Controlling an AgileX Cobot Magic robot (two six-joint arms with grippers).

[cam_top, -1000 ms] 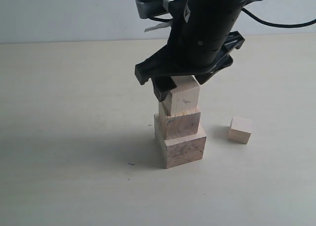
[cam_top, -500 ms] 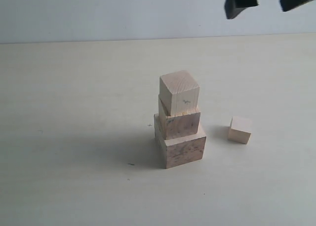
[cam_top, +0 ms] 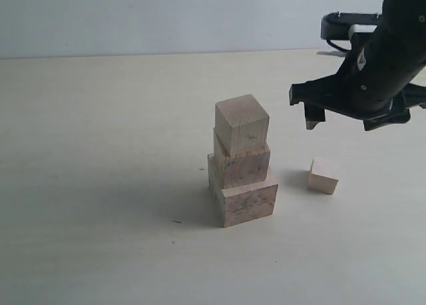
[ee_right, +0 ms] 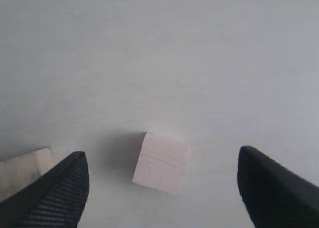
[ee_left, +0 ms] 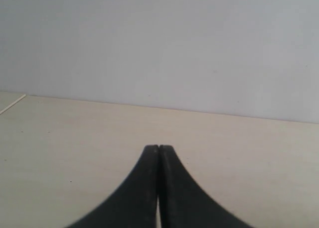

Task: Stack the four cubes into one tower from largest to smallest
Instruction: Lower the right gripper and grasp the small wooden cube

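- Exterior view: the right gripper (cam_top: 353, 120) has let go of the tower (cam_top: 242, 165) and swung right. It now hangs over the smallest cube (cam_top: 323, 175), jaws wide apart and empty.
- Right wrist view: that cube lies on the table (cam_top: 100, 218), untouched, below the gap between the jaws.
- The third cube (cam_top: 242, 124) sits placed, so I judge only the top piece remains.
- Count: four cubes, three stacked and one loose just right of the stack.
- Idle, the left gripper (ee_left: 158, 152) has its jaws pressed together on nothing.
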